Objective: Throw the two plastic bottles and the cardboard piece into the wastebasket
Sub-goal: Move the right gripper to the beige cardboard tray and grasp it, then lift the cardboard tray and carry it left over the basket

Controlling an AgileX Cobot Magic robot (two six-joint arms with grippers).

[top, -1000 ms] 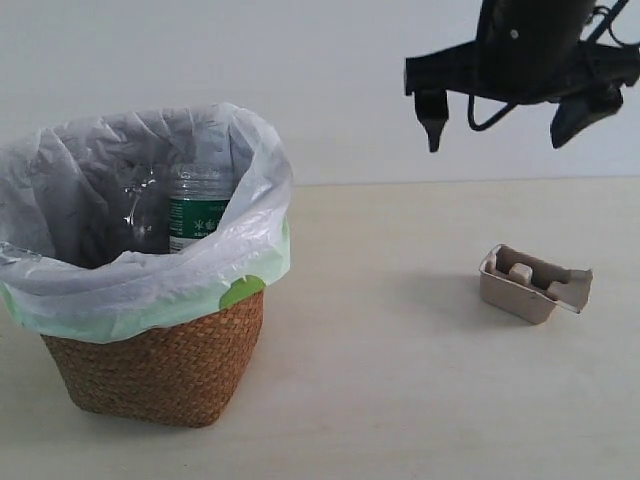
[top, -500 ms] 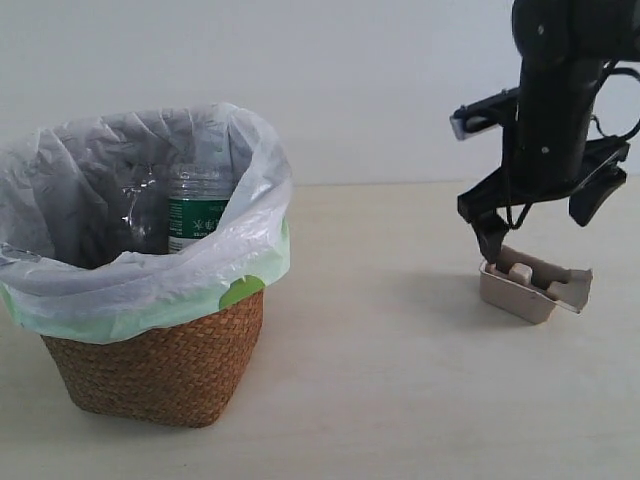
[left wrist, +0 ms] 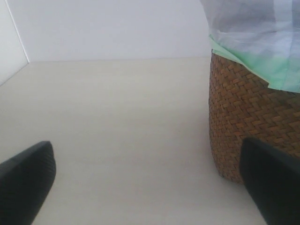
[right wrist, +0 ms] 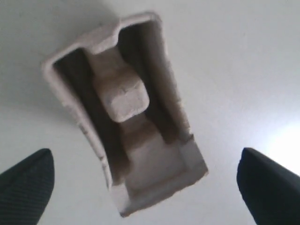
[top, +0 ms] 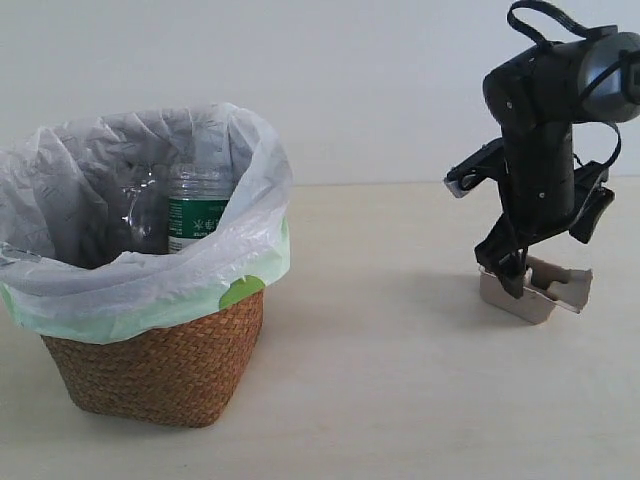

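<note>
The wastebasket (top: pixel 160 365) stands at the left, its white bag (top: pixel 150 280) folded over the rim. Inside it stands the green-labelled bottle (top: pixel 198 215) with a second clear bottle (top: pixel 140 210) beside it, whose label is hidden. The cardboard piece (top: pixel 548 292) lies on the table at the right. My right gripper (top: pixel 550 258) is low over it and open. In the right wrist view the cardboard piece (right wrist: pixel 126 117) lies between the spread fingers of the right gripper (right wrist: pixel 145 187), untouched. My left gripper (left wrist: pixel 147 187) is open beside the wastebasket (left wrist: pixel 243 117), holding nothing.
The pale table (top: pixel 380 380) runs between the basket and the cardboard. A white wall (top: pixel 350 80) stands behind. The left arm does not show in the exterior view.
My right gripper has come down from high above the table to just over the cardboard piece, its fingers still spread. The basket, bottles and cardboard have not moved.
</note>
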